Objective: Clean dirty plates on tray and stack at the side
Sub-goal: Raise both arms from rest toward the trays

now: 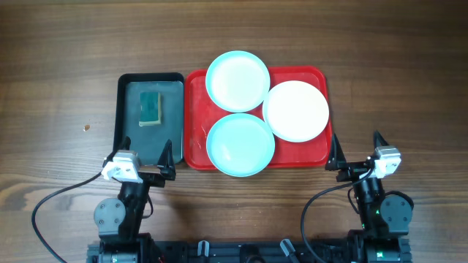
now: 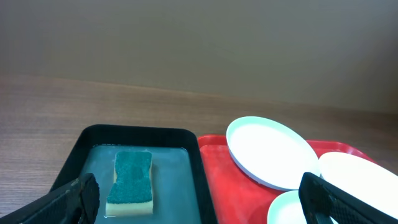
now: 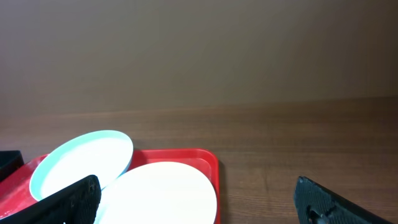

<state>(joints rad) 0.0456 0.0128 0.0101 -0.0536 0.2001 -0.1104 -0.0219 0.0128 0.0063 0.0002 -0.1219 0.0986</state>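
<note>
The red tray (image 1: 196, 109) lies at the table's middle and carries three plates. A turquoise plate (image 1: 238, 80) overhangs its far rim, a white plate (image 1: 295, 110) sits at its right, and a second turquoise plate (image 1: 240, 145) overhangs the near rim. My left gripper (image 1: 140, 162) stands open over the black tray's near edge, holding nothing. My right gripper (image 1: 356, 150) is open off the red tray's near right corner, also holding nothing. The left wrist view shows the red tray (image 2: 230, 180) and the far turquoise plate (image 2: 270, 152). The right wrist view shows the white plate (image 3: 161, 193).
A black tray (image 1: 131, 135) adjoins the red tray's left side, with a green sponge (image 1: 151, 108) in shallow water. Bare wooden table lies to the left of it and to the right of the red tray (image 3: 208, 162). A small spot (image 1: 86, 128) marks the wood at left.
</note>
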